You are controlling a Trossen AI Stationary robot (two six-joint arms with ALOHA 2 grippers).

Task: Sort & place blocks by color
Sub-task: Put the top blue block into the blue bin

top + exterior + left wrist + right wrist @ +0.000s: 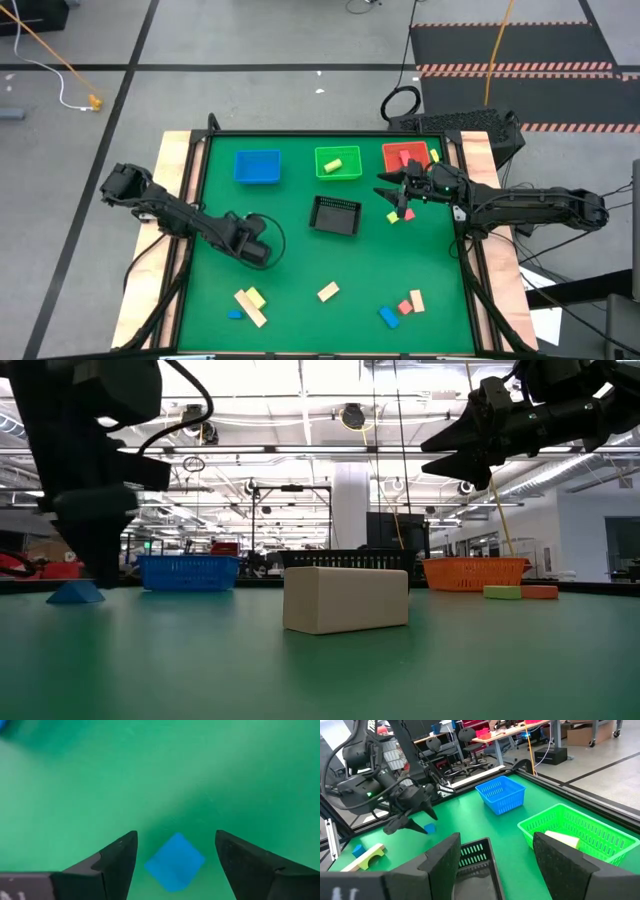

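Note:
My left gripper is open and points down at the table's left-middle. A small blue block lies flat on the green mat between its fingers, with a gap on each side. My right gripper is open, holds nothing, and hangs in the air near the red tray. Under it lie a red block and a yellow-green block. More blocks lie near the front edge: tan ones, blue ones, a red one.
The blue tray, the green tray holding a yellow-green block, and the red tray stand in a row at the far edge. A black mesh tray sits mid-table. It lies between the two arms.

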